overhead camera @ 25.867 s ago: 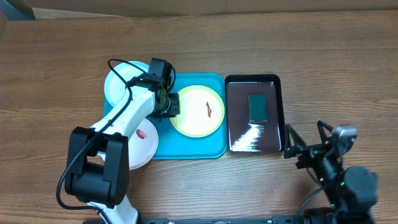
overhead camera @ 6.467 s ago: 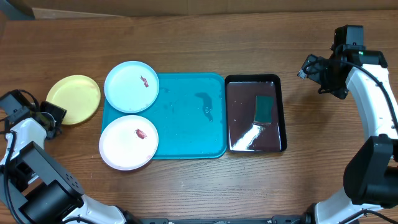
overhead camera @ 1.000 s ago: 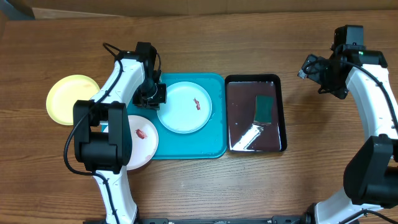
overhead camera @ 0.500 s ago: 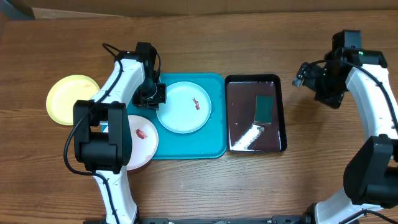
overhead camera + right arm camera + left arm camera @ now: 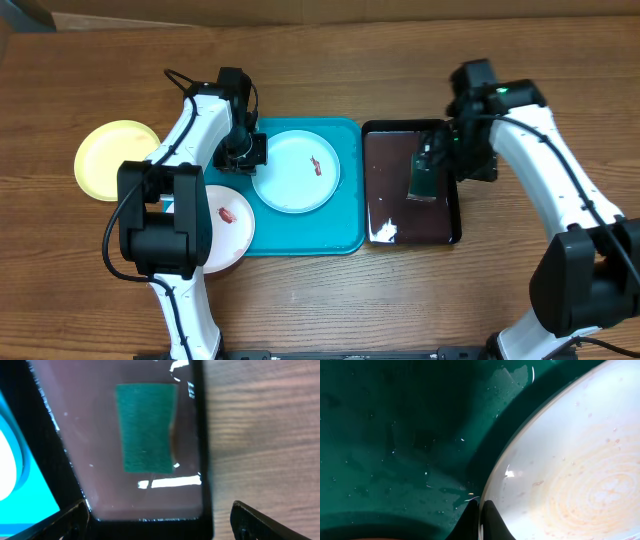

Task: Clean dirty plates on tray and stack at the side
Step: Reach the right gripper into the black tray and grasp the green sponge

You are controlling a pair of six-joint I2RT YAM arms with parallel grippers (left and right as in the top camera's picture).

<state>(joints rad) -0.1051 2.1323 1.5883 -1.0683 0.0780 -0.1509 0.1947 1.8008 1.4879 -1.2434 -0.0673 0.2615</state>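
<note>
Pale blue plate (image 5: 296, 171), on the turquoise tray (image 5: 345, 235), is pinched by its rim in the left gripper (image 5: 250, 152). The right gripper (image 5: 160, 512) is spread wide above the green sponge (image 5: 146, 427). The rim grip may be lost under scrubbing.

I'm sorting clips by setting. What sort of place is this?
Probably a robotics lab bench, not a kitchen: a white left robot arm and right robot arm over a brown wood-grain tabletop, a pale blue round plate on a turquoise plastic tray, a green sponge in a glossy black tray.
</note>
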